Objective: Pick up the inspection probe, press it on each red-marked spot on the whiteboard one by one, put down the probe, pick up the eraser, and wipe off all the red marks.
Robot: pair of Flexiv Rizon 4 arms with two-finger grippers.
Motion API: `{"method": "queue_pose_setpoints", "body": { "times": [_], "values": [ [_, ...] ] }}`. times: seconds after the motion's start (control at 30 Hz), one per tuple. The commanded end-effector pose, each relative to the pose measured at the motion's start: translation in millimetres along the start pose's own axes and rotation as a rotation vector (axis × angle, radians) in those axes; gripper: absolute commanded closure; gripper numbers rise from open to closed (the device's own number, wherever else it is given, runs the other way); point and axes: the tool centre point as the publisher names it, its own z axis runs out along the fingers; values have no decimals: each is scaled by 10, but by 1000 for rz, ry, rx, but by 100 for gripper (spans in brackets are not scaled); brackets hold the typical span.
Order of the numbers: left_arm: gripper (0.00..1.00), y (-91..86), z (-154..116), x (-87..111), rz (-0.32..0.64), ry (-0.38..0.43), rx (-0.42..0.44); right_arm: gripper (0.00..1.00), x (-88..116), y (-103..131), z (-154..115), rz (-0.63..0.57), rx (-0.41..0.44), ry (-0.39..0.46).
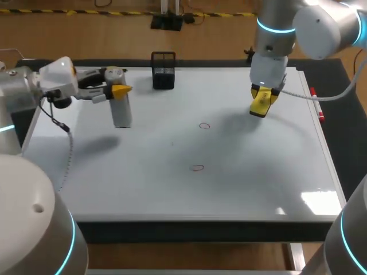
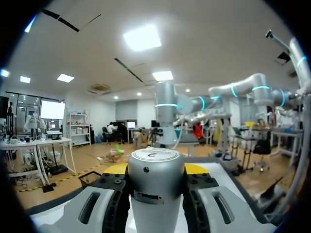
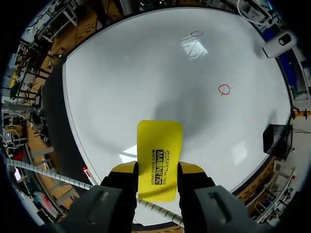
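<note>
My left gripper (image 1: 118,91) hovers over the whiteboard's (image 1: 172,189) far left part, shut on the grey cylindrical probe (image 1: 122,113), which hangs down towards the board. In the left wrist view the probe (image 2: 156,189) fills the gap between the fingers. My right gripper (image 1: 262,103), above the board's far right part, is shut on the yellow eraser (image 1: 261,104). The eraser (image 3: 158,160) sticks out past the fingers, held clear above the whiteboard (image 3: 126,77). Two small red circles (image 1: 205,126) (image 1: 198,168) are drawn mid-board, also seen as a nearer red circle (image 3: 223,90) and a farther red circle (image 3: 195,34).
A black holder (image 1: 163,70) stands at the board's far edge, between the two arms. A red marker (image 1: 317,106) lies along the right rim. A white cable (image 1: 321,96) runs from my right arm past that rim.
</note>
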Motion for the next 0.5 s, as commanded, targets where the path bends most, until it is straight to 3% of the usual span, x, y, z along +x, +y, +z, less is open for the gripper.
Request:
{"method": "queue_pose_setpoints", "body": {
  "times": [0.03,0.5],
  "values": [
    [100,99,290,-17,-4,10,19,100,2,-6,-5,-1,1,2],
    [100,177,1049,157,-10,102,40,100,2,-6,-5,-1,1,2]
  ]
}}
